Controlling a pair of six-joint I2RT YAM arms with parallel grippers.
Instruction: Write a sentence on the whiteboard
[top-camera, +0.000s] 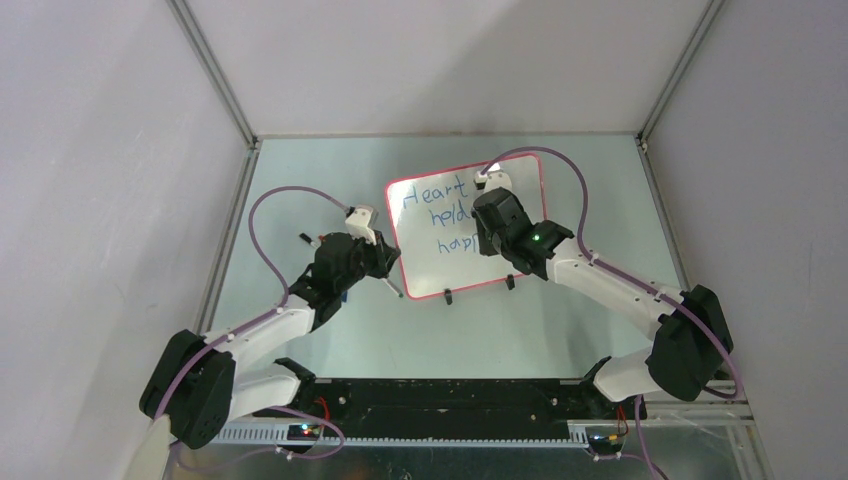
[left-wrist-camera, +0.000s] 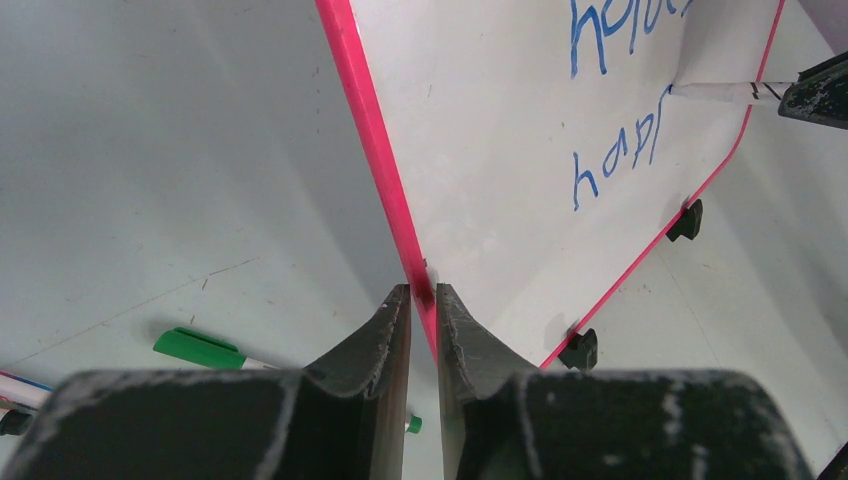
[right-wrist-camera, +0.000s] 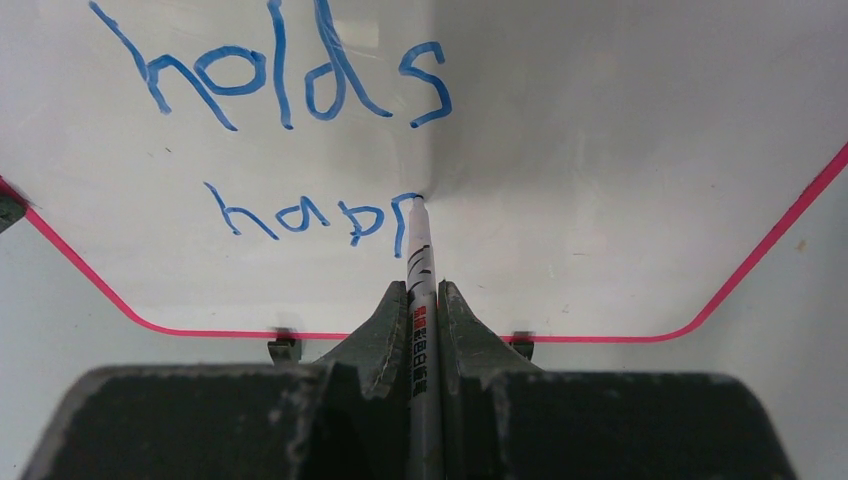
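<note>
While the left gripper (left-wrist-camera: 423, 297) clamps the far-centre whiteboard (left-wrist-camera: 480, 130) by its left edge, the right gripper (right-wrist-camera: 424, 295) holds the marker (right-wrist-camera: 418, 250) tip on line 3 of the sentence (right-wrist-camera: 283, 80), which should next continue right of "happ".

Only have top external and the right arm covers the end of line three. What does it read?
Observer: In the right wrist view the sentence shows "holds", with "happ" below it and nothing after the second p.
Operator: Pen on the board?
Observer: Yes. The marker has its tip touching the whiteboard at the top of that last p, and the right gripper is shut on its barrel.
Operator: Left arm?
Observer: The left gripper is clamped on the board's red frame, with one finger on each face.
</note>
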